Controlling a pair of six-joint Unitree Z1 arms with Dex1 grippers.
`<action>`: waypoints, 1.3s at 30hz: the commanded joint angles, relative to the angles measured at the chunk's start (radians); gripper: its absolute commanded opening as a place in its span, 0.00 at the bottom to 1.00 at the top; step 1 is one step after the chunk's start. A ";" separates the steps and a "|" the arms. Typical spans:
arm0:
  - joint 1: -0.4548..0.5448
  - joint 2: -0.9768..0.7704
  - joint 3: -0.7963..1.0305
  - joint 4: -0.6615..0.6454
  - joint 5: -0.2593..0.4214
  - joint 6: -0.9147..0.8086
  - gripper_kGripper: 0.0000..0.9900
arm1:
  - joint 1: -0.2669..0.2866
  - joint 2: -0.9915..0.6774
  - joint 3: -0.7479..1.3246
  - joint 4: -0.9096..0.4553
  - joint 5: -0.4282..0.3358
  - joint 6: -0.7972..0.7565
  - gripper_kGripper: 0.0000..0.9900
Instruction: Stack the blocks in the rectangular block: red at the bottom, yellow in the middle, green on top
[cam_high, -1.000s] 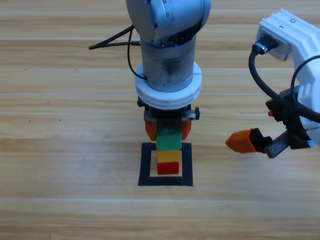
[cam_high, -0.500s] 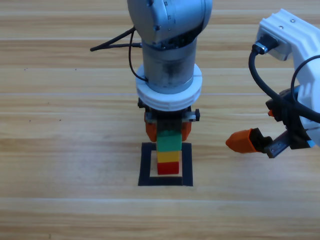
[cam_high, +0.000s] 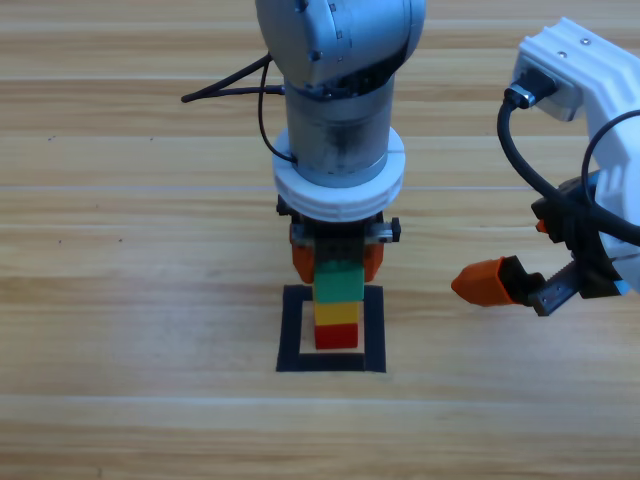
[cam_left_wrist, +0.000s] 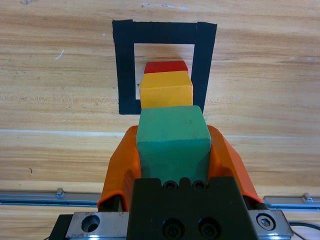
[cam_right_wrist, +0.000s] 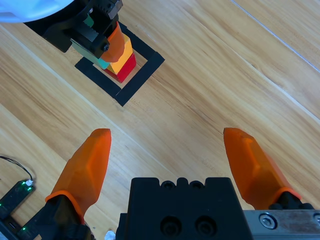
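High view: left gripper (cam_high: 336, 258) at centre, jaws clamped on green (cam_high: 338, 281) above yellow (cam_high: 337, 312), red (cam_high: 336, 335) at bottom, stack inside rectangular block (cam_high: 292, 330). Judged step: final placement; next move likely calls for lining green up over yellow, lowering it.

Left wrist view: green (cam_left_wrist: 172, 142) gripped both sides, held just above yellow (cam_left_wrist: 166, 91).

Right wrist view: right gripper (cam_right_wrist: 175, 156) waiting, jaws spread wide over bare wooden table (cam_right_wrist: 210, 75), well apart from stack.

All I see beneath me is the tabletop (cam_high: 130, 250), light wood laid in long planks with fine grain and thin seams running across. The light falls evenly on it, with soft shadows only. No wall, floor or window shows. A metal rail (cam_left_wrist: 45, 201) runs along the near edge in my left wrist view.
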 joint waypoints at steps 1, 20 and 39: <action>-0.010 0.043 -0.015 0.010 0.012 0.019 0.02 | -0.023 0.038 -0.008 0.012 0.002 -0.003 1.00; 0.005 0.056 -0.022 0.010 0.013 0.040 0.02 | -0.025 0.041 -0.008 0.012 0.002 -0.003 1.00; 0.016 0.072 -0.030 0.010 0.013 0.049 0.02 | -0.023 0.046 -0.010 0.012 0.008 -0.003 1.00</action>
